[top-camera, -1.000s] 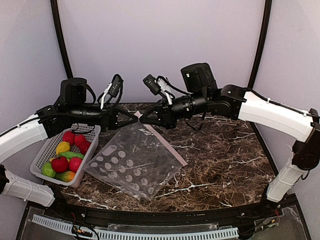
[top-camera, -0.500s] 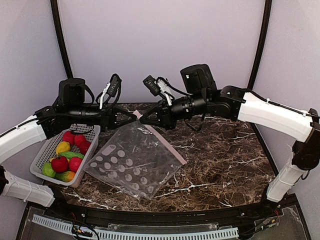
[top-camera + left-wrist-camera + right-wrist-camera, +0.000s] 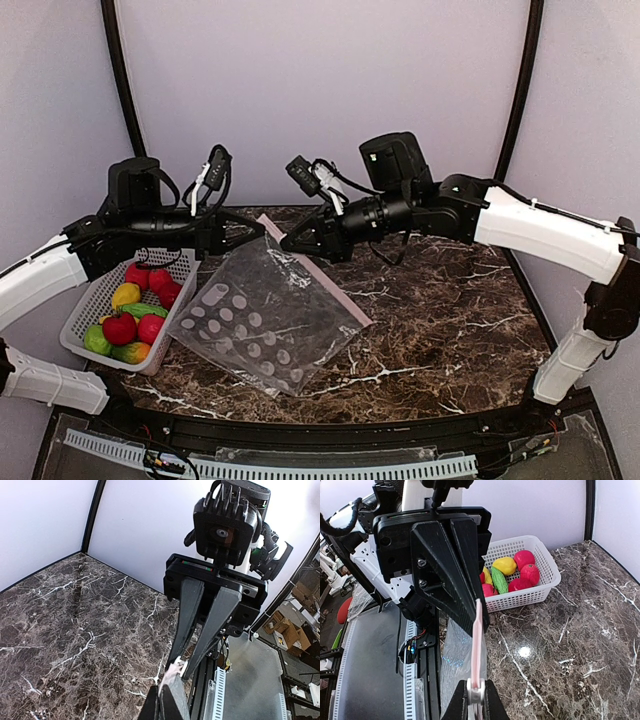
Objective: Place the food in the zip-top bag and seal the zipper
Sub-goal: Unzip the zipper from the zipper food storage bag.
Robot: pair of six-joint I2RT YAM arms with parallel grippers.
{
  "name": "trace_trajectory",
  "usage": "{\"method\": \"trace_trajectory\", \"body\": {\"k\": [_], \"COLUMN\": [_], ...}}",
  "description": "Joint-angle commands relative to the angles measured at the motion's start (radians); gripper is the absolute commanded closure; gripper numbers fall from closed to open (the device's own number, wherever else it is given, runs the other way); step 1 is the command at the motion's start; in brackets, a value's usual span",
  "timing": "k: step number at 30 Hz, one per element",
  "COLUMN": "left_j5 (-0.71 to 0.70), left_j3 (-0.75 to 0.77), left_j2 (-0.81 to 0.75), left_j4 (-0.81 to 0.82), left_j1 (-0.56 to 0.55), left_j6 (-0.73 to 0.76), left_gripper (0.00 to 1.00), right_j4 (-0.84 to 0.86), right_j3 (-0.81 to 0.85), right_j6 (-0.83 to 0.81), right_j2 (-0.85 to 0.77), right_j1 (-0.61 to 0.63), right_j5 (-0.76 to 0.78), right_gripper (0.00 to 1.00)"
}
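Note:
The zip-top bag (image 3: 262, 322), clear with white dots, lies on the marble with its far corner lifted. My left gripper (image 3: 258, 226) is shut on the end of the pink zipper (image 3: 330, 290). Facing it, my right gripper (image 3: 288, 240) is shut on the white slider tab (image 3: 476, 692), with the zipper (image 3: 478, 645) stretched taut between the two. In the left wrist view my left gripper (image 3: 167, 696) pinches the strip just in front of the right gripper (image 3: 180, 667). The food (image 3: 135, 305), red, yellow and green, sits in the basket (image 3: 82, 318), none of it in the bag.
The white mesh basket (image 3: 520, 599) stands at the table's left edge, close to the left arm. Marble tabletop (image 3: 450, 320) stretches to the right of the bag. Black frame posts and pale walls close in the back.
My left gripper has drawn back to the left, pulling the bag's corner with it. More pink zipper now shows between the two grippers. The bag has shifted slightly left.

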Motion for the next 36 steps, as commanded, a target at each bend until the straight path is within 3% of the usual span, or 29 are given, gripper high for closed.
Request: {"method": "trace_trajectory", "body": {"k": [1,36], "left_j5": [-0.037,-0.058], "left_j3": [-0.02,-0.083], "left_j2": [-0.038,-0.071], "left_j4": [0.062,0.151], "left_j1": [0.033,0.139], "left_j6": [-0.027,-0.11], "left_gripper": [0.99,0.99], "right_j4": [-0.038,-0.048], "right_j3": [-0.019,-0.059], "right_j6": [-0.002,0.011], "right_j2": [-0.015,-0.006], "right_j1": [0.0,-0.005], "right_j5": [-0.002,0.008], "right_gripper": [1.0,1.0]}}
